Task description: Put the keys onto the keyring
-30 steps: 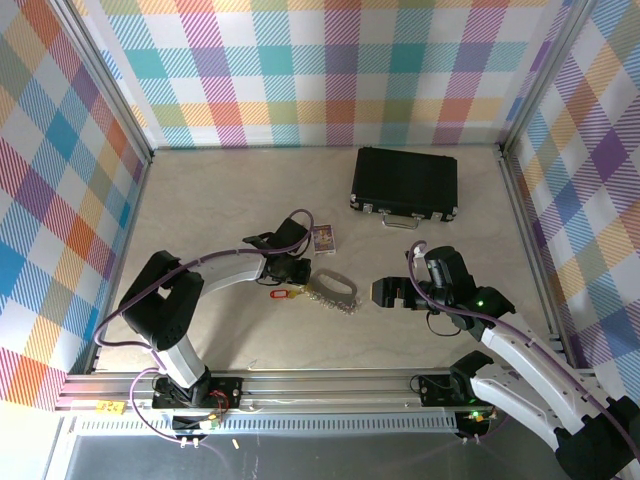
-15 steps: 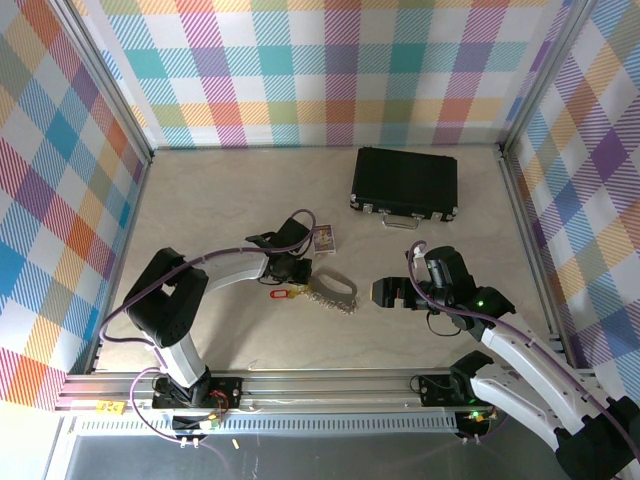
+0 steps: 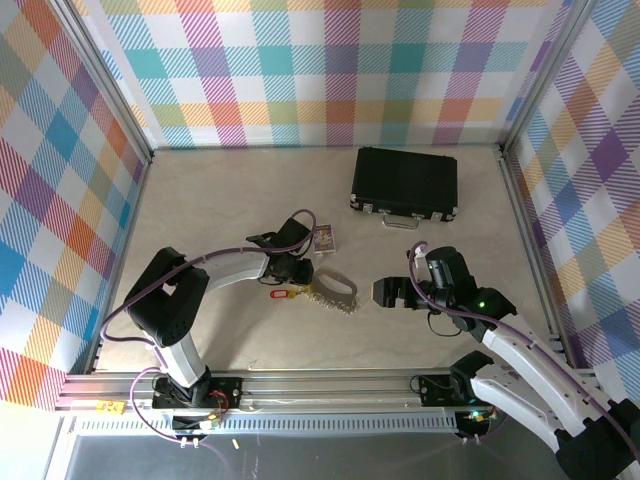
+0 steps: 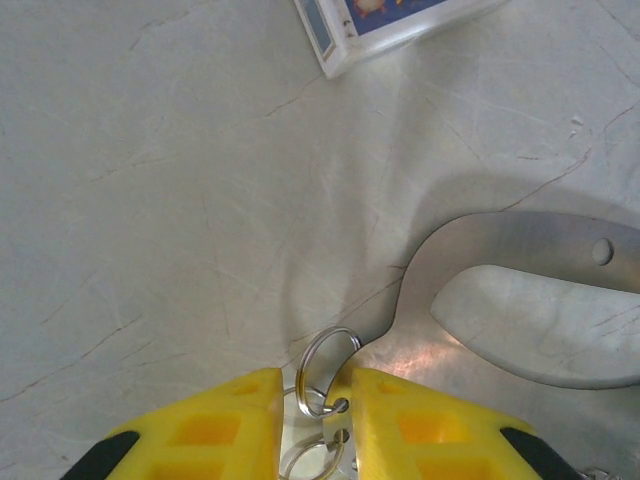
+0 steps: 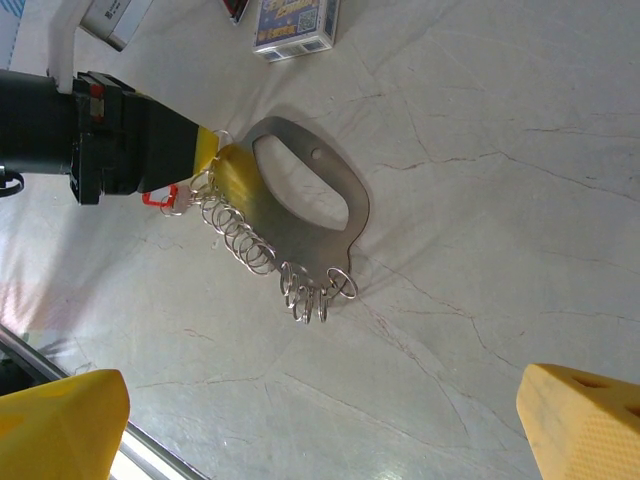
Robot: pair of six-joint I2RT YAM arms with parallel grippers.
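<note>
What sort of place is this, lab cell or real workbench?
Probably a purpose-built robot test cell: plaid-printed walls box in the pale table, an aluminium rail runs along the near edge, and props like the black case lie about.

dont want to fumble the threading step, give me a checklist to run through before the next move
1. Keyring flat on the table, between the two grippers: ok.
2. Left gripper around a split ring at the keyring's end, firm grip: cannot tell.
3. Red-tagged key already on a ring: cannot tell; it lies beside the left gripper.
4. Right gripper open and empty: ok.
5. Card box apart from the keyring: ok.
</note>
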